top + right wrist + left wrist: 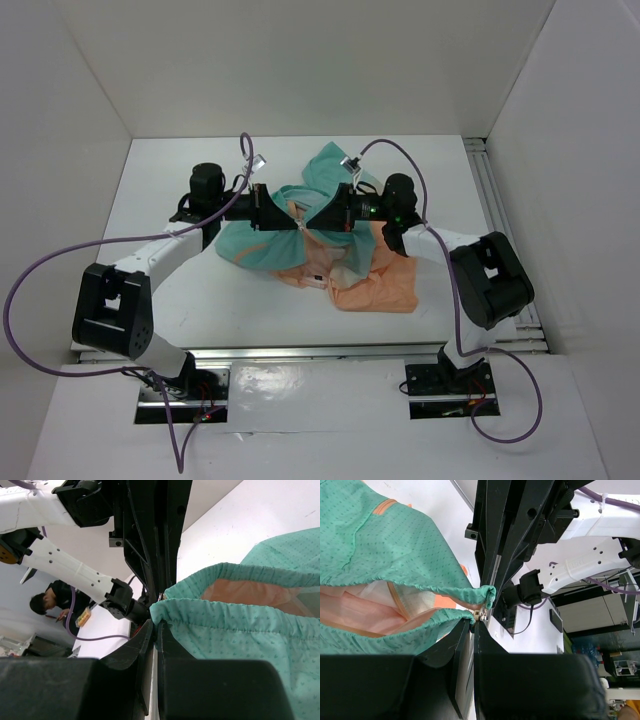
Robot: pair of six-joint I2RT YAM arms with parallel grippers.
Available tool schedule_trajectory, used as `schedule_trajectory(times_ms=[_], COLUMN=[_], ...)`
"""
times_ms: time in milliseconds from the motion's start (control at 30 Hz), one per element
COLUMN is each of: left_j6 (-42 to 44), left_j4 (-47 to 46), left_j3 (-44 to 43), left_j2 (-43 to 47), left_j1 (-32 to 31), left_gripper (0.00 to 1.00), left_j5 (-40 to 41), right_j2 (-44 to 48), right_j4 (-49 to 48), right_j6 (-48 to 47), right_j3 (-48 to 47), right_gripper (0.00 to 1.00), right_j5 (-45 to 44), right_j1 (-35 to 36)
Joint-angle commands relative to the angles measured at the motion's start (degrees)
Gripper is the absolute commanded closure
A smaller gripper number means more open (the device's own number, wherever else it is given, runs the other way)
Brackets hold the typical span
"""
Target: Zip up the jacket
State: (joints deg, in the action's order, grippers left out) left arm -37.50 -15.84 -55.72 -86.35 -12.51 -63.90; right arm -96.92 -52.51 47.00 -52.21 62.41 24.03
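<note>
The jacket (pixel 330 255), teal fading to peach, lies bunched on the white table (pixel 200 290). Both grippers meet tip to tip above its middle. My left gripper (pixel 290 220) is shut on one gathered teal hem corner (pixel 455 615), right by the small metal zipper piece (pixel 482 614). My right gripper (pixel 315 222) is shut on the other teal hem corner (pixel 165 611). In the left wrist view the jacket (pixel 395 545) gapes open, showing peach lining and an orange zipper line. In the right wrist view the jacket (pixel 250 630) hangs from the fingers.
White walls (pixel 70 100) enclose the table on three sides. A metal rail (pixel 495 190) runs along the right edge. Purple cables (pixel 60 265) loop from both arms. A person (pixel 50 602) is seen far off in the right wrist view.
</note>
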Motion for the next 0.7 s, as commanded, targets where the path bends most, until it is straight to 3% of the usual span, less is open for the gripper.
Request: schedule_trajectory(times_ms=[0,667], left_j6=[2.08,-1.70], left_j4=[-1.03,-6.05], left_j3=[-2.11,-1.58], left_j2=[2.15,2.15], left_j1=[-0.06,-0.06], left_gripper=[1.00,1.00], left_j5=[-0.53,-2.81], right_j2=[1.04,-0.11], right_j4=[0.39,-2.68], right_j6=[-0.60,-0.33], right_j3=[-3.52,-4.66], right_gripper=[1.00,1.00], right_j5=[0.08,-4.49], right_j1=[1.28,1.81])
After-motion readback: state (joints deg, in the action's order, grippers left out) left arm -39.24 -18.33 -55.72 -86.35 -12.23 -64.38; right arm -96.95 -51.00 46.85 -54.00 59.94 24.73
